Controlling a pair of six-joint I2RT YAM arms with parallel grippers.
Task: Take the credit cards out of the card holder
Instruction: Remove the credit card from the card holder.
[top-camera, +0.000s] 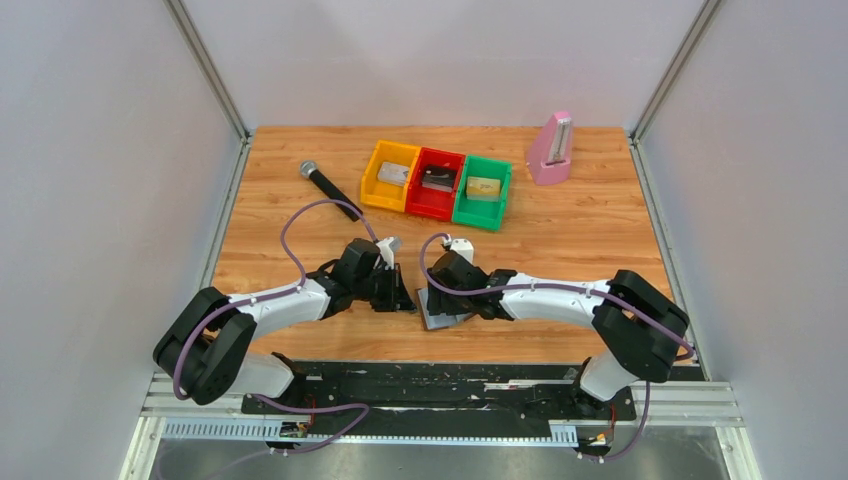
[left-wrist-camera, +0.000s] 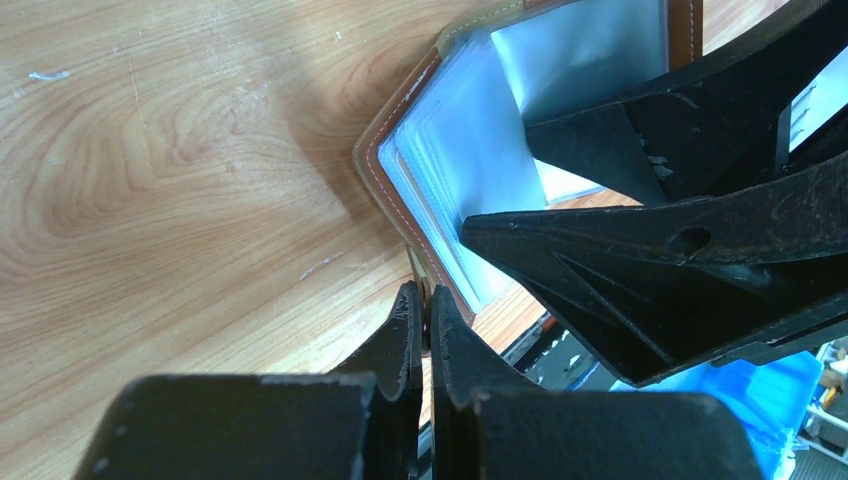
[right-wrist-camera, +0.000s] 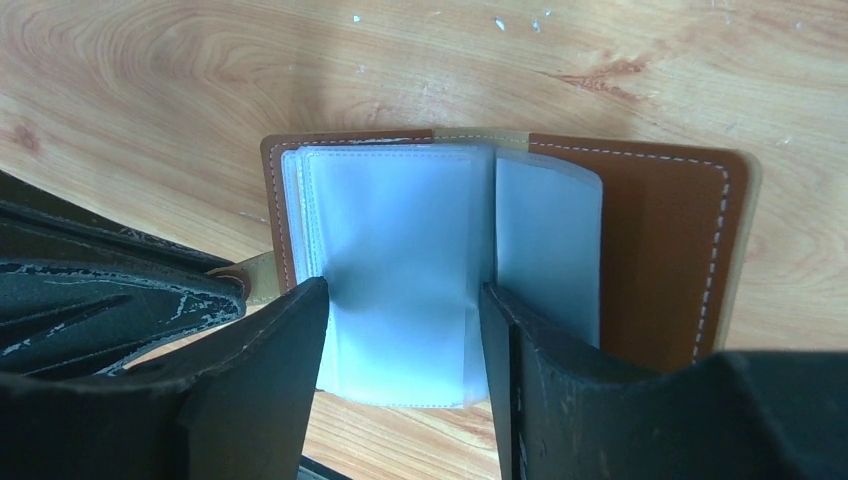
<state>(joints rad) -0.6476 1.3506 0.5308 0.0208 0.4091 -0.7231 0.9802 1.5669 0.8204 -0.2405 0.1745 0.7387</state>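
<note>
Card holder (right-wrist-camera: 650, 250): opened flat with its brown covers down, directly beneath the right gripper's fingertips and just beside the left gripper's tips, on the side facing the right arm.
Sleeves (right-wrist-camera: 400, 230): a stack of cloudy light-blue plastic pockets bound at the spine. Most are fanned onto one cover, and one leaf lies over the other cover.
Credit cards: none shows plainly; the pockets are too cloudy to tell what they contain.
Handling: it looks light and limp, with flexible leather-like covers and thin, slick, floppy pockets. The whole case would probably slide or lift if a card were pulled while it was not pinned. A card would be stiff and smooth, so a pinch on its exposed edge should hold better than one on its face.
Where to take hold: anchor the case at a cover edge or the tab, and take each card at the open mouth of its pocket.
Right gripper (right-wrist-camera: 400, 290): jaws apart, one finger on each side of the fanned stack, whose lower part sits in the gap. Nothing is clearly pinched.
Closure tab (right-wrist-camera: 255, 278): a tan strap that runs off the cover edge and under the left gripper's fingers.
Left gripper (left-wrist-camera: 425, 315): clenched tight, apparently clamping the holder by that tab at the cover's rim.
Table (right-wrist-camera: 150, 80): a wood-grain top, bare around the case on the far side of both grippers.
</note>
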